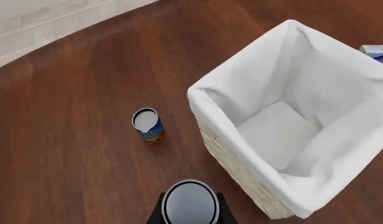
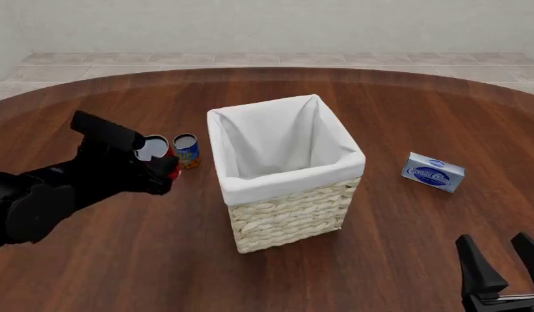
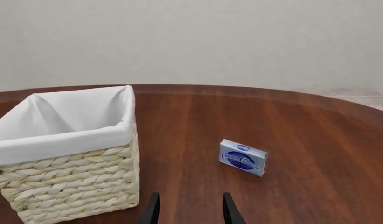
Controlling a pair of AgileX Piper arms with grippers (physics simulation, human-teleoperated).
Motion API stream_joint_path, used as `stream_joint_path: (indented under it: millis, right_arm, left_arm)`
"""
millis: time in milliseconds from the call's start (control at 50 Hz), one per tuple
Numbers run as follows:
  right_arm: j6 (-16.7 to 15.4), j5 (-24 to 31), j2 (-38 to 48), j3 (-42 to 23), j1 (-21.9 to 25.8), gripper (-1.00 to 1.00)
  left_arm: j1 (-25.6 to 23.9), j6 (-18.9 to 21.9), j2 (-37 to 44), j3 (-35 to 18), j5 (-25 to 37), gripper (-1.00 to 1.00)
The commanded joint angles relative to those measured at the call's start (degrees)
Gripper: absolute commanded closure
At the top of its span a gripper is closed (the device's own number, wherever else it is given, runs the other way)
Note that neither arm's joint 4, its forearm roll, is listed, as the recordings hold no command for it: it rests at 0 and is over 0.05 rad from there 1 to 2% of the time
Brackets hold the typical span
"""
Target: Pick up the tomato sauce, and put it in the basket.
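Observation:
The tomato sauce [image 1: 190,201] shows its silver-grey top close up in the left wrist view, held between the dark fingers of my left gripper [image 1: 190,213]. In the front view the same can [image 2: 151,148] sits in the left gripper [image 2: 160,161], raised to the left of the basket [image 2: 289,183], with a bit of red label showing. The basket [image 1: 241,70] is tall, woven and lined with white cloth, and nothing lies inside it. My right gripper [image 2: 501,268] stands open at the near right with nothing between its fingers; the basket [image 3: 60,137] is off to its left.
A blue-and-orange labelled can [image 2: 186,150] stands upright on the table just left of the basket [image 1: 148,125]. A small blue-and-white box [image 2: 432,171] lies on the table to the basket's right [image 3: 243,157]. A pale tiled floor lies beyond the round wooden table's far edge.

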Motion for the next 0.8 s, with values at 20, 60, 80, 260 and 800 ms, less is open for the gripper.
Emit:
stream_joint_path:
  millis: [20,60,80,260,800]
  right_arm:
    - [0.0,0.2,-0.1,0.0,0.1,-1.0]
    - [-0.1,0.3,-0.2,0.0,0.1,-1.0]
    - [-0.1,0.3,-0.2,0.0,0.1,-1.0]
    - [-0.1,-0.1,0.2,0.0,0.1,-1.0]
    - [-0.1,0.4,-0.3,0.0,0.1,-1.0]
  left_arm:
    - [-0.9,0.5,-3.7,-4.0,4.5,1.0]
    - [-1.2,0.4,-4.1,-4.5,5.1,1.0]
    - [-1.3,0.3,-4.4,-4.6,5.4,1.0]
    - [-1.4,0.5,-5.5,-6.6,6.6,1.0]
    - [-2.7,0.4,-7.7,-12.8,9.7,1.0]
